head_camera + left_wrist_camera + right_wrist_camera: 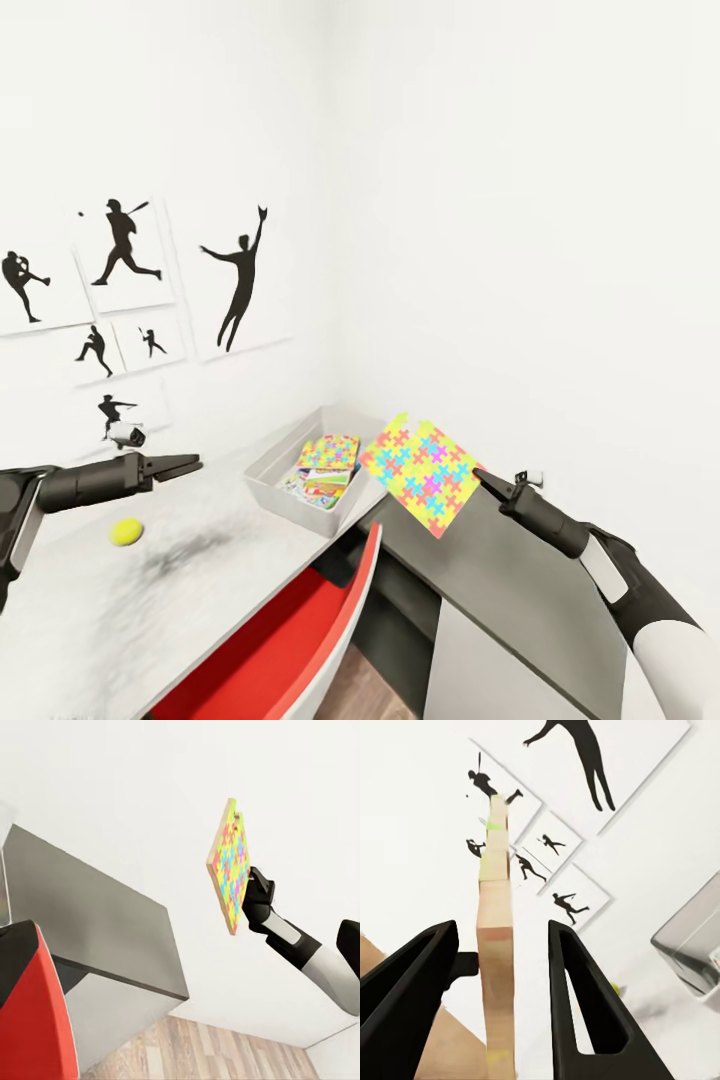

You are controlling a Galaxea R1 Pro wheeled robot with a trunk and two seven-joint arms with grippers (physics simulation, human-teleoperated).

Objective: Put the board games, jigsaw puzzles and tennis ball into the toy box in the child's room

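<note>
While airborne, puzzle [424, 472], right tool [478, 477] gripping

Open air above the toy box [262, 484], its floor crowded by board games [325, 470]; red chair [290, 640] blocks below

Jigsaw puzzle [231, 867]: thin square panel of yellow, orange, cyan, pink and green interlocking pieces, seen nearly edge-on, held in the air against a white wall [135, 787]. Right gripper [251, 896]: black, gripping the panel at its right-hand corner; the black-and-white arm trails away behind it. Dark grey cabinet top [90, 915]: flat slab, well apart from the panel, its near corner jutting out. Red curved object [37, 1012]: beside the cabinet. Wood-plank floor [217, 1054]: below.
</note>
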